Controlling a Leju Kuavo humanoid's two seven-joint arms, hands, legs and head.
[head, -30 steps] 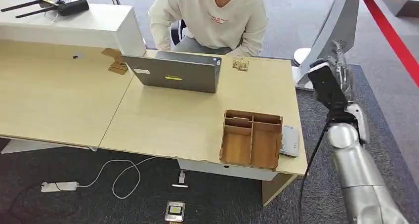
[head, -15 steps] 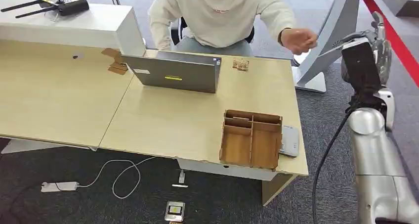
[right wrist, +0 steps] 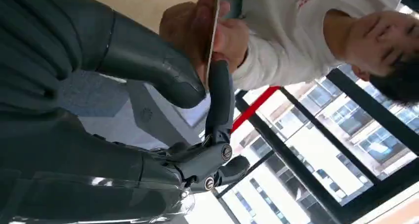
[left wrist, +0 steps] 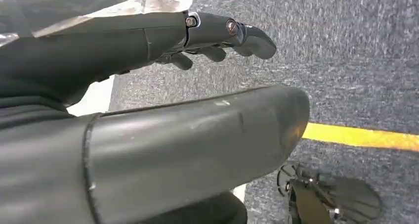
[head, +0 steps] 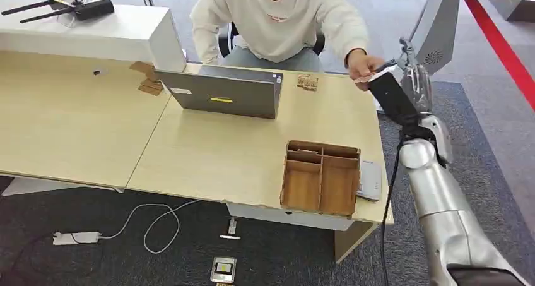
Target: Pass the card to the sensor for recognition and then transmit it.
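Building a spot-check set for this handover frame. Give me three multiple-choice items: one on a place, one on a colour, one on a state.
1. Where is the wooden divided tray?
A. On the near right part of the desk
B. On the floor
C. On the white counter

2. What colour is the floor stripe under the left hand?
A. Red
B. Yellow
C. White

3. What holds the card?
A. Nothing; it lies on the desk
B. The left hand
C. The person's hand, with the right hand at its edge

Key: 1 A, the tray sits by the desk's near right corner, next to a grey device. 2 B, the stripe is yellow on grey carpet. 3 C, the person's hand grips the card while the right hand's thumb and one of its fingers flank its edge; a full grasp cannot be confirmed.
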